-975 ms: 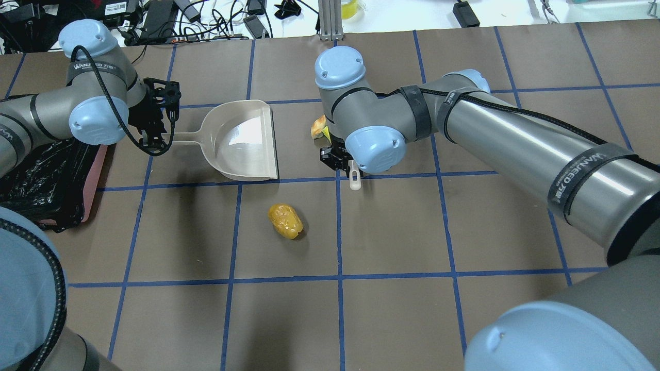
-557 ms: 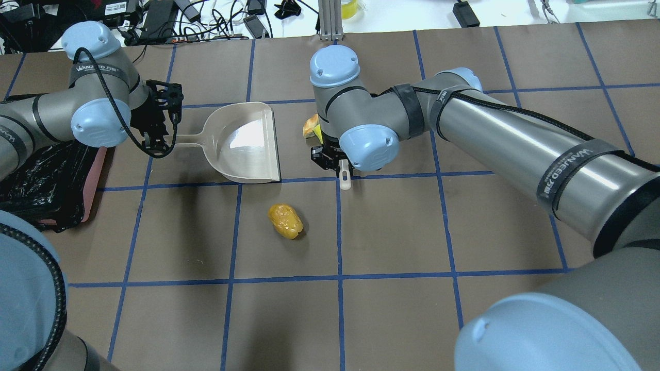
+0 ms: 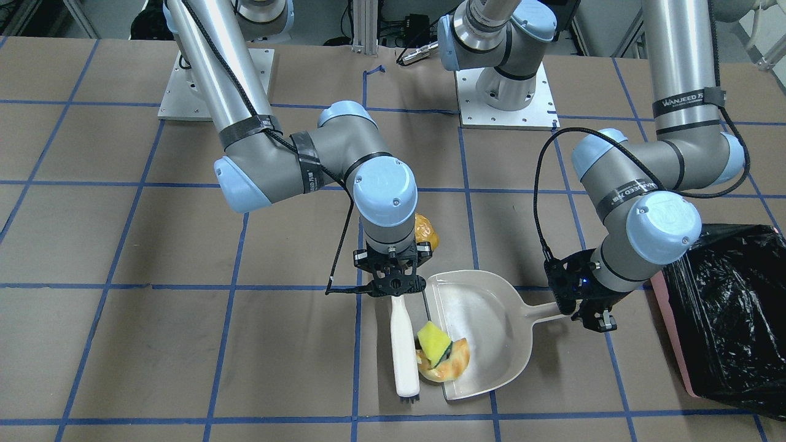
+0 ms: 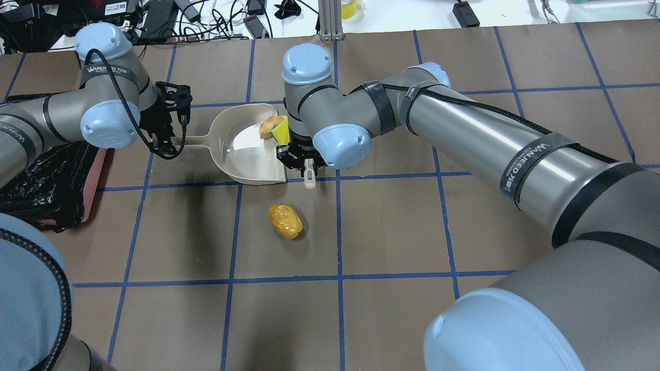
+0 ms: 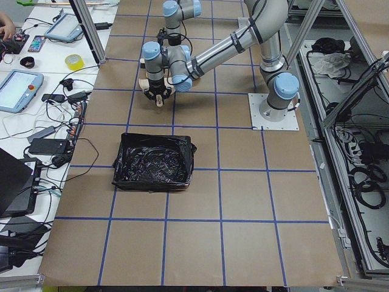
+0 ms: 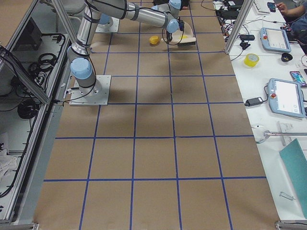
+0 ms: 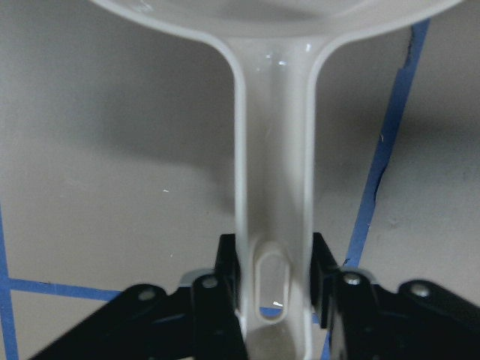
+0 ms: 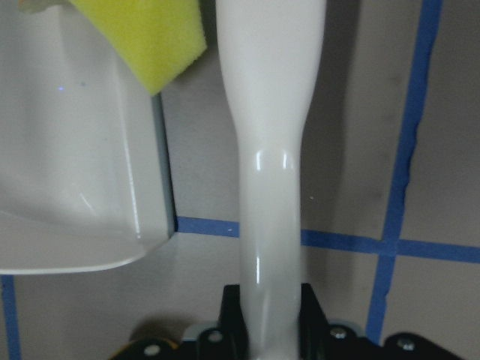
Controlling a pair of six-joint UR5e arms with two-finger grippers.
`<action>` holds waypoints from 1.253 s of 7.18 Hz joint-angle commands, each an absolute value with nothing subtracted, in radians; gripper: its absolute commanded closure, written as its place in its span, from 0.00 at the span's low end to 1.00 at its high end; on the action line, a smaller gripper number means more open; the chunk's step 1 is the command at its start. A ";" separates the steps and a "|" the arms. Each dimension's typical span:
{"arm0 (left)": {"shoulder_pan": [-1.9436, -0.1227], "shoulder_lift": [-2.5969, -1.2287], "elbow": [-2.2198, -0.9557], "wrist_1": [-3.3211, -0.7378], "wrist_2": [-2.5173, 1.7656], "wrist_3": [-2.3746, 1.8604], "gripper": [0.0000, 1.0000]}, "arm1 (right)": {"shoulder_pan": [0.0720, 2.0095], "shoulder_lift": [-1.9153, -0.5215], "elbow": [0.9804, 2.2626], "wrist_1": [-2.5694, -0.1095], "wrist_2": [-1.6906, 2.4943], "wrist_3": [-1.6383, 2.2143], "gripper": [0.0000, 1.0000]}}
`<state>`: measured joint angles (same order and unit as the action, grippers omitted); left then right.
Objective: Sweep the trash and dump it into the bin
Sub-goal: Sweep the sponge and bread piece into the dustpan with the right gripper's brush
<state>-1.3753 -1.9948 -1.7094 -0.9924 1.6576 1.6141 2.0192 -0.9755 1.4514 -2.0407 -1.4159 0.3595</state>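
My left gripper (image 4: 172, 133) is shut on the handle of the cream dustpan (image 4: 242, 149), which is tilted, its handle held up off the table; the left wrist view shows the fingers (image 7: 225, 270) clamped on that handle. My right gripper (image 4: 304, 161) is shut on the cream brush (image 3: 404, 344), held against the pan's open edge. The yellow sponge wedge (image 4: 281, 133) and the tan bread piece (image 4: 268, 126) lie together at the pan's mouth, partly on it. The glossy potato-like lump (image 4: 285, 220) lies alone on the table, nearer the robot. The pink bin with its black bag (image 3: 724, 307) stands to the left of the left gripper.
The brown table has a blue tape grid. Cables and devices lie beyond the far edge (image 4: 206, 20). Both arm bases (image 3: 503, 92) are bolted at the robot's side. The right arm's long forearm (image 4: 490, 139) spans the table's right half.
My right gripper has swept the brush to the left, pushing the sponge and bread onto the dustpan's mouth. My left gripper has shifted the dustpan slightly right. The potato lump has not moved.
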 commanded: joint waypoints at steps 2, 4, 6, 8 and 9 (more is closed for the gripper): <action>-1.376 -1.991 -1.710 -0.991 1.657 1.618 1.00 | 2.091 -0.917 1.358 -2.104 -1.240 0.489 0.94; -1.374 -1.988 -1.712 -0.992 1.657 1.624 1.00 | 2.091 -0.920 1.353 -2.105 -1.213 0.489 0.93; -1.358 -1.985 -1.713 -0.992 1.657 1.669 1.00 | 2.082 -0.975 1.353 -2.012 -1.238 0.477 0.91; -1.333 -1.979 -1.724 -0.992 1.654 1.721 1.00 | 2.042 -1.054 1.371 -1.913 -1.350 0.465 0.92; -1.324 -1.965 -1.748 -0.986 1.654 1.750 1.00 | 2.014 -1.096 1.400 -1.901 -1.354 0.465 0.92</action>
